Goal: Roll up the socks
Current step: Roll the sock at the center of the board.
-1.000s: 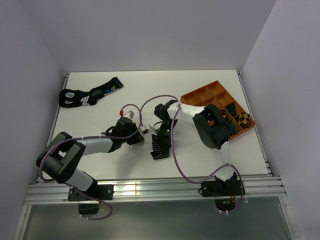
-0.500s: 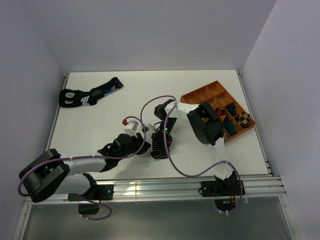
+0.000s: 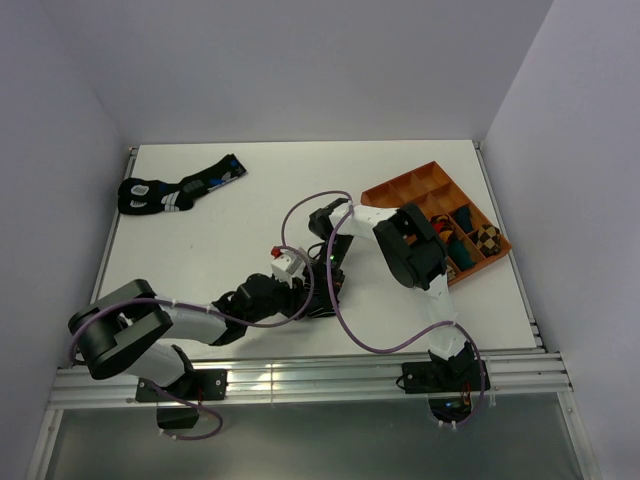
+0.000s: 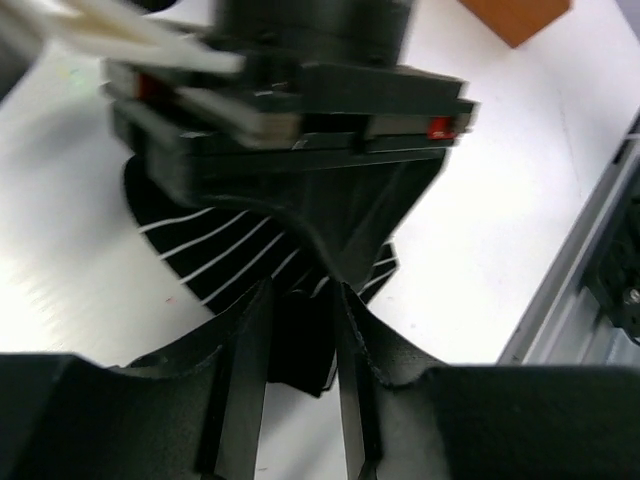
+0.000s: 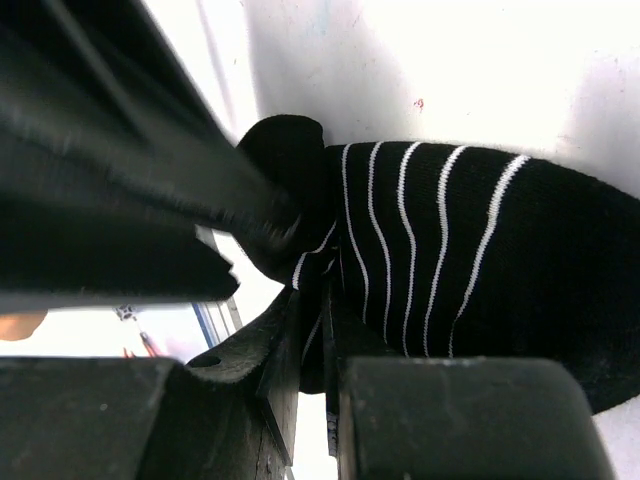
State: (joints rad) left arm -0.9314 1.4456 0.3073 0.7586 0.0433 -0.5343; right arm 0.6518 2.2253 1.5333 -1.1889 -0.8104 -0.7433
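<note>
The short black ankle sock with thin white stripes [image 3: 325,300] lies on the white table between my two grippers. In the right wrist view the striped sock [image 5: 450,240] fills the right side, and my right gripper [image 5: 318,330] is shut on its bunched edge. My left gripper [image 4: 300,300] comes in from the near-left and is opening at a folded black end of the same sock [image 4: 215,250]. In the top view the left gripper [image 3: 305,298] and right gripper [image 3: 328,275] almost touch. The long argyle sock is not in view.
A black sock with blue and white marks [image 3: 180,188] lies at the far left. An orange divided tray [image 3: 400,190] stands at the right, with a brown-checked bundle [image 3: 487,238] in it. The metal rail [image 3: 300,375] runs along the near edge.
My left arm has swung in low from the left, and its gripper has moved right onto the sock's near-left end. The right gripper has stayed on the sock, which is now bunched.
</note>
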